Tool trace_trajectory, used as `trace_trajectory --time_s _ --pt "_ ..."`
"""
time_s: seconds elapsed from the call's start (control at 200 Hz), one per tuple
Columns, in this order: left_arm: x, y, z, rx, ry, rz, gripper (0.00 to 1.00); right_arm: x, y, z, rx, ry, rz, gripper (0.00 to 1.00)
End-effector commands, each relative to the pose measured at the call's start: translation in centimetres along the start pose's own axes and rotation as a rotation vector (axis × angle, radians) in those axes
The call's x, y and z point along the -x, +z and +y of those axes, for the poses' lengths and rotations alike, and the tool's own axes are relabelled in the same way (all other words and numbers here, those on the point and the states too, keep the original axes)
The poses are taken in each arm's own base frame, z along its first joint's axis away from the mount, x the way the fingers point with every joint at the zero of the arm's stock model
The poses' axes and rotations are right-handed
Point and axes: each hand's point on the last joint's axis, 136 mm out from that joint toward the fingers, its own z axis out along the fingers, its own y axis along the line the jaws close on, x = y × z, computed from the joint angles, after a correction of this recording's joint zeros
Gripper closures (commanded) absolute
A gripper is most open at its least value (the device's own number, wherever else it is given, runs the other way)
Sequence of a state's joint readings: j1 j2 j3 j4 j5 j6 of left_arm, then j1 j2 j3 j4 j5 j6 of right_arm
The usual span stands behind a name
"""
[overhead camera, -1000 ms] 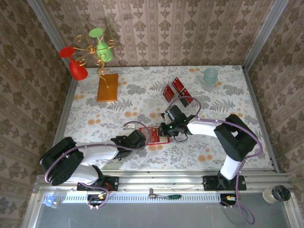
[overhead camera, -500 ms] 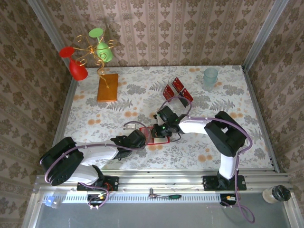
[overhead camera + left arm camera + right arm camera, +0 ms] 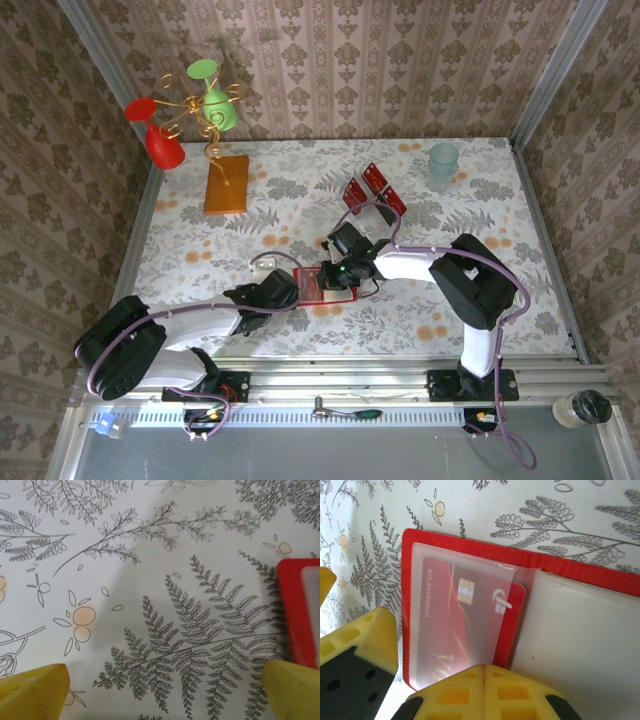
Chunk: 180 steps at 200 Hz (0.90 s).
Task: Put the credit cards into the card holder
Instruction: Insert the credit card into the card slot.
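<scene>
The card holder (image 3: 314, 284) lies open on the patterned table between both arms, its red border (image 3: 560, 569) and pale inside showing. One red credit card (image 3: 465, 625) sits under its clear pocket, a corner sticking out. My right gripper (image 3: 485, 672) is shut, its joined yellow tips covering the card's near edge; from above the right gripper (image 3: 338, 270) hangs over the holder. My left gripper (image 3: 162, 695) is open over bare table, with the holder's edge (image 3: 300, 610) by its right finger. A yellow left fingertip (image 3: 360, 645) rests beside the holder. More credit cards (image 3: 366, 189) lie spread behind.
An orange-brown slab (image 3: 227, 184) lies at the back left below a wire stand with red and green glasses (image 3: 190, 110). A pale green cup (image 3: 443, 163) stands at the back right. Walls close the table on three sides.
My right gripper has moved left and settled over the open holder. My left gripper has drawn back slightly to the left of the holder.
</scene>
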State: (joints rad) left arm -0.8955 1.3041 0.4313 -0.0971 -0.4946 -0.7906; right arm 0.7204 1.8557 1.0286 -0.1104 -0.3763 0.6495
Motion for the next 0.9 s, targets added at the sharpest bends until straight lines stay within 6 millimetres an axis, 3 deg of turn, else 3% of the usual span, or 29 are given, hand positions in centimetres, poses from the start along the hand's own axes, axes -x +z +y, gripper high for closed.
trace_trajectory --time_s 0.0,0.59,0.895 --pt "-0.9 0.5 0.4 0.017 0.018 0.024 0.00 1.4 -1.9 0.5 -0.016 -0.017 -0.044 0.91" --pt "-1.2 0.9 0.5 0.023 0.024 0.030 0.00 1.9 0.4 -0.6 -0.041 -0.005 -0.004 0.93" --pt "-1.2 1.0 0.3 0.018 0.023 0.031 0.00 1.7 1.7 0.6 -0.018 -0.008 0.019 0.93"
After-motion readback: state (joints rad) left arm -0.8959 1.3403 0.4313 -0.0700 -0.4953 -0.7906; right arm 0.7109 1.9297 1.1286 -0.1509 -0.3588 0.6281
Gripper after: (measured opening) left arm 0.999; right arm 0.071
